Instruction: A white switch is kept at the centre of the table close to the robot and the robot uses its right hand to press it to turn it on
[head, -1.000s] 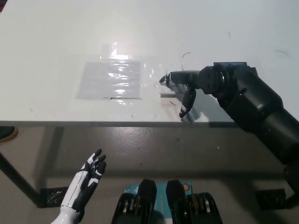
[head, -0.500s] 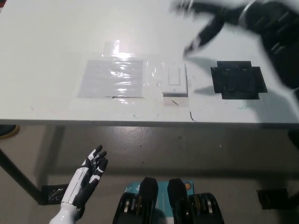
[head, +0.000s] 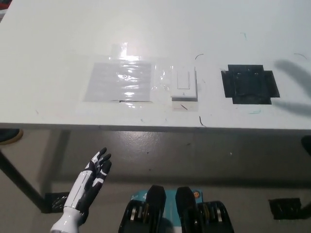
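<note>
One hand only in view: the white left hand (head: 92,175) rests below the tabletop (head: 58,43) edge, fingers (head: 100,159) spread apart, holding nothing. Right hand absent; only a dim shadow smear shows at the right margin, so its finger state cannot be told. White switch (head: 183,85) sits up and to the right of those fingers, near the front edge, between a glossy taped sheet (head: 120,81) and a black patch (head: 250,83). On/off state unreadable. Risk: an approach from out of view could land off the rocker, on the plate or the black patch.
</note>
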{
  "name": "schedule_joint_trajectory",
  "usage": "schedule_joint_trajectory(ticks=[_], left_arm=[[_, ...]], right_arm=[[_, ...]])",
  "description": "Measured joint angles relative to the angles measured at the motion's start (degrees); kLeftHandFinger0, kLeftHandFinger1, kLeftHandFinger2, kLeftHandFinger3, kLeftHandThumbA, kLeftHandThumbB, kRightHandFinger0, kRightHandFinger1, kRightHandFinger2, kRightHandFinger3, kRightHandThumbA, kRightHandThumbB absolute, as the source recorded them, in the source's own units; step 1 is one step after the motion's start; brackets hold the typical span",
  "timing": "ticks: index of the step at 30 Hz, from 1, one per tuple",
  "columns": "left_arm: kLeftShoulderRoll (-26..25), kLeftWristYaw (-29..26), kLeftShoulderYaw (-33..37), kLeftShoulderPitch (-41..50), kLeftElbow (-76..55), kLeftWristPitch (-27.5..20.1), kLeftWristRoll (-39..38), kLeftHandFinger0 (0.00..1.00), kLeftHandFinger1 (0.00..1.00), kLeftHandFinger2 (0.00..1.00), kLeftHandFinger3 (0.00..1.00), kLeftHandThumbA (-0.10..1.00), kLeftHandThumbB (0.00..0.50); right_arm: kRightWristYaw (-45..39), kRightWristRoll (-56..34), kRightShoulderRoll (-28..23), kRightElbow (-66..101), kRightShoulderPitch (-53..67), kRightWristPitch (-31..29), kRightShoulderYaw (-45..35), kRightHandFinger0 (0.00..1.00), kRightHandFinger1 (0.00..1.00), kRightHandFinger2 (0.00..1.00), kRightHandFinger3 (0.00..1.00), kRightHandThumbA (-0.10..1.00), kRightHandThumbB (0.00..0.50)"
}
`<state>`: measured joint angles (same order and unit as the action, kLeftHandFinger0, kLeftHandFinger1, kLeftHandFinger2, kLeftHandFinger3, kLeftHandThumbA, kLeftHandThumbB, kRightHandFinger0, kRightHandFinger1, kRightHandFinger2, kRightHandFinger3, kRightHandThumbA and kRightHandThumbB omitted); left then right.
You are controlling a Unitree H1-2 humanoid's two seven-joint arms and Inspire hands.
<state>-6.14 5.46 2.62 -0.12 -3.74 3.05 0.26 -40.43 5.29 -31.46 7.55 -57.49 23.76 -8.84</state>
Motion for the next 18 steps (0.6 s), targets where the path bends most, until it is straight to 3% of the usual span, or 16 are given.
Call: schedule_joint_trajectory(ticks=[2,8,9,10,15,18], left_arm=[[0.0,0.0,0.0,-0.4,0.1,0.0,0.0,1.00,1.00,1.00,1.00,0.82,0.039],[0.0,0.0,0.0,-1.5,0.6,0.0,0.0,1.00,1.00,1.00,1.00,0.84,0.057],[0.0,0.0,0.0,-1.9,0.8,0.0,0.0,1.00,1.00,1.00,1.00,0.86,0.069],[0.0,0.0,0.0,-2.1,0.9,0.1,0.0,1.00,1.00,1.00,1.00,0.86,0.065],[0.0,0.0,-0.1,-3.4,1.0,0.2,-0.1,1.00,1.00,1.00,1.00,0.86,0.045],[-0.1,0.0,-0.4,-4.0,1.0,0.2,-0.1,1.00,1.00,1.00,1.00,0.86,0.054]], right_arm=[[0.2,-2.1,-1.0,3.4,5.9,0.1,-2.1,1.00,1.00,1.00,1.00,1.00,0.322],[0.5,-8.1,0.9,12.8,23.7,0.5,-8.5,1.00,1.00,1.00,1.00,1.00,0.268],[0.6,-9.5,2.5,15.0,28.2,0.3,-9.4,1.00,1.00,1.00,1.00,1.00,0.308],[0.6,-10.4,3.7,16.2,31.2,0.3,-9.8,1.00,1.00,1.00,1.00,1.00,0.317],[1.1,-15.4,13.9,22.2,48.8,-0.7,-10.5,1.00,1.00,1.00,1.00,1.00,0.246],[1.9,-17.5,22.8,20.2,57.6,-3.5,-8.8,1.00,1.00,1.00,1.00,1.00,0.232]])
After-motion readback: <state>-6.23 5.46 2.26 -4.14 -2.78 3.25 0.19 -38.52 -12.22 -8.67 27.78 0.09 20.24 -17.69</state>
